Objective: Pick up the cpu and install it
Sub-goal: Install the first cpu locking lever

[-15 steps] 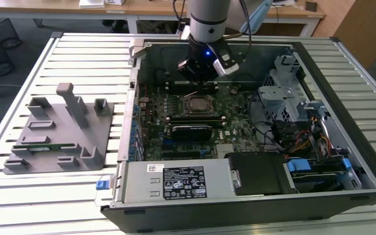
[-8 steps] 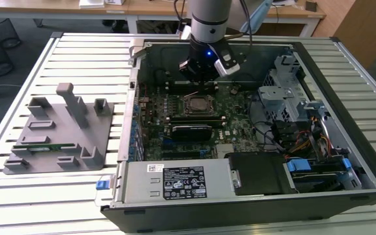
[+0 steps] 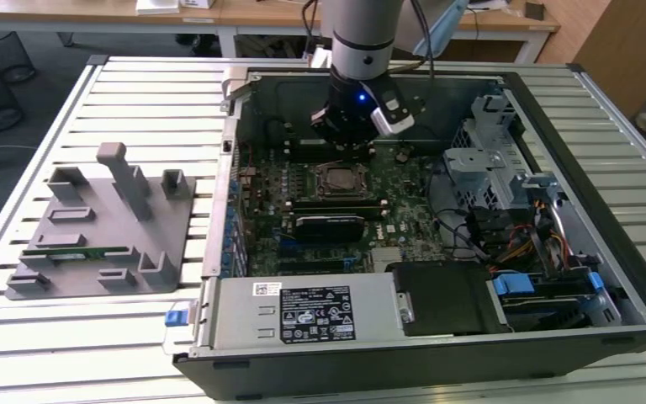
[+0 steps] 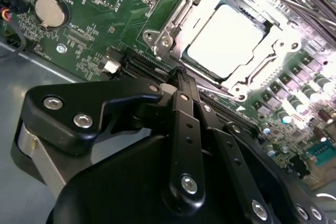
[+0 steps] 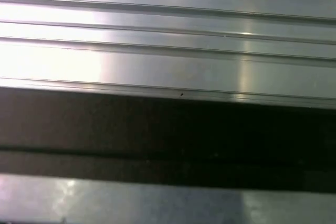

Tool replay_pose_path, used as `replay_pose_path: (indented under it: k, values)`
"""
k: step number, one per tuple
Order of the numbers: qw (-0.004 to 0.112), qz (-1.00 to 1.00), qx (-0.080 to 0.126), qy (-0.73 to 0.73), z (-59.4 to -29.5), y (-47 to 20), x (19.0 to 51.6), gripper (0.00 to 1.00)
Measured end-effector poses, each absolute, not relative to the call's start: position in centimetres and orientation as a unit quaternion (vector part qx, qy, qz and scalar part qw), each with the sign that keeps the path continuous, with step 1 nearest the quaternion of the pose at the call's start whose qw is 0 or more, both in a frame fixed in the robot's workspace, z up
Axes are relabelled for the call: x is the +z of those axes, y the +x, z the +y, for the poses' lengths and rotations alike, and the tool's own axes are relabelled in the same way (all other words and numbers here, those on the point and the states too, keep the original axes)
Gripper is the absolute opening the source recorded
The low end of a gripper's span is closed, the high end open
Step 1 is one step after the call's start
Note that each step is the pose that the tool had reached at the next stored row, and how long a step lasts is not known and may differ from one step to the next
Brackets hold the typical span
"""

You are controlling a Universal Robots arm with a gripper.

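Note:
The cpu (image 4: pixel 226 40), a flat square chip with a pale silver top, lies inside the open metal socket frame (image 4: pixel 173 30) on the green motherboard (image 4: pixel 105 3). In the exterior view that socket (image 3: pixel 336 178) is in the middle of the open computer case (image 3: pixel 626 278). My gripper (image 3: pixel 352 145) hangs just behind the socket, over the board. In the second wrist view the black fingers of my gripper (image 4: pixel 181 77) meet at their tips, shut with nothing in them, a short way off the socket's corner.
A grey fixture plate (image 3: pixel 104 227) with upright blocks and a green memory stick (image 3: pixel 76 251) lies at the exterior view's left on the slatted metal table (image 3: pixel 31 337). Inside the case are a power supply (image 3: pixel 300 311), a drive cage (image 3: pixel 486 168) and cables (image 3: pixel 525 244).

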State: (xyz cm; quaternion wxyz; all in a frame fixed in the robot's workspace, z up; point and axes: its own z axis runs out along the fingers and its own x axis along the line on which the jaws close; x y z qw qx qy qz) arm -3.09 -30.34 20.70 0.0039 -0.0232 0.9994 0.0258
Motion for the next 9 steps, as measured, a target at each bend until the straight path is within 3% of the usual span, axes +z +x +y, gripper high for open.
replay_pose_path:
  k: [9]
  values:
    - [0.004,0.999,0.026,-0.023,-30.34,-3.03,20.0,0.11]
